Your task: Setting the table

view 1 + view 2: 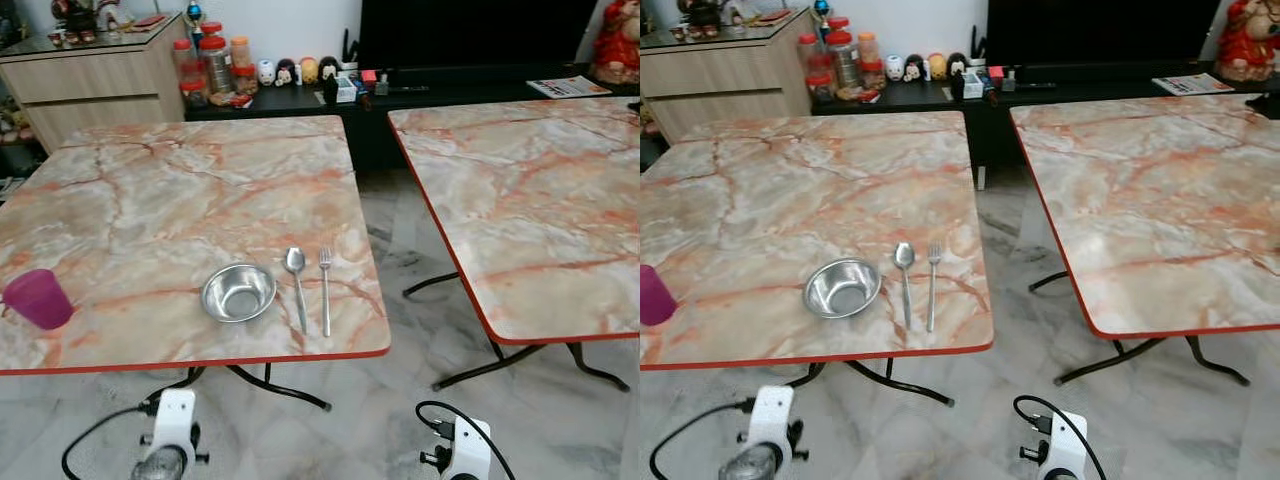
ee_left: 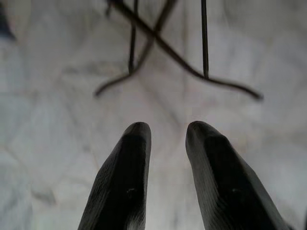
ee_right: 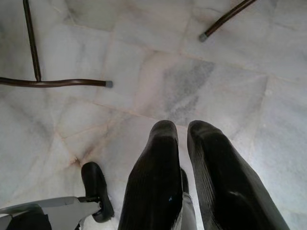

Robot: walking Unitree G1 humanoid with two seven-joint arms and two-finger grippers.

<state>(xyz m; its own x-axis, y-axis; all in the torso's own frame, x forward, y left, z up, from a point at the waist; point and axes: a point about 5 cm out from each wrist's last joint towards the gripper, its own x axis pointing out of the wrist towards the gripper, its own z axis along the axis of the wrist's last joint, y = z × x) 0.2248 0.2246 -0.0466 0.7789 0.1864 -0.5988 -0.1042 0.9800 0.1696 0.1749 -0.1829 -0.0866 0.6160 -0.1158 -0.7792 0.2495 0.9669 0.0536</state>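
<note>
On the near marble table [image 1: 150, 190] a steel bowl [image 1: 238, 292] sits close to the front edge. A spoon [image 1: 296, 287] and a fork [image 1: 325, 290] lie side by side just right of it, handles toward me. A purple cup [image 1: 38, 298] stands at the table's front left edge. Both arms hang below the table edge over the floor. My left gripper [image 2: 167, 132] points at the floor tiles with its fingers apart and nothing between them. The fingers of my right gripper [image 3: 183, 129] are almost together and hold nothing.
A second marble table [image 1: 540, 190] stands to the right, with a floor gap [image 1: 410, 250] between the two. Thin dark table legs [image 1: 290, 390] spread over the tiles. Behind are a black low cabinet [image 1: 300, 100] with jars and figurines, and a wooden sideboard [image 1: 90, 80].
</note>
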